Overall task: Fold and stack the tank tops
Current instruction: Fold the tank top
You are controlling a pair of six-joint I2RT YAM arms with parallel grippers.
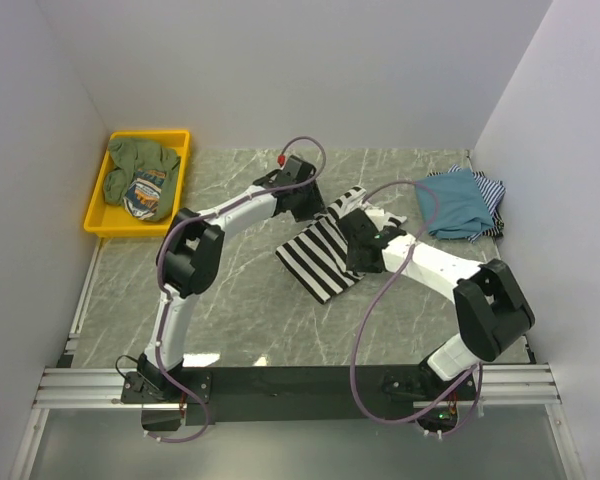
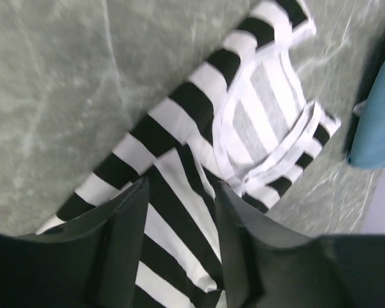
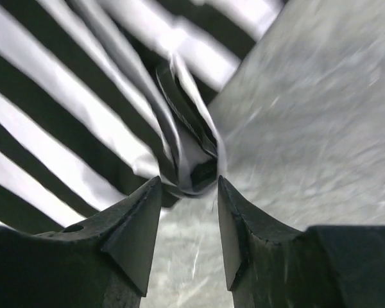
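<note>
I see the striped top [image 1: 318, 262] lying in the middle of the table [image 1: 230, 300], between both arms. My left gripper [image 2: 181, 187] hangs over it with its fingers apart and nothing held. My right gripper [image 3: 189, 183] has a bunched fold of the top's edge between its fingertips, but it isn't clamped. The teal top [image 1: 452, 203] lies far right on a thin-striped top [image 1: 492, 190].

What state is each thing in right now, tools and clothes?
Black-and-white striped tank top: half-folded, one edge bunched.
Right tool: open around that bunched edge.
Left tool: open above it.
Teal tank top: folded, atop thin-striped top.
Green garment: crumpled in yellow tray.
</note>
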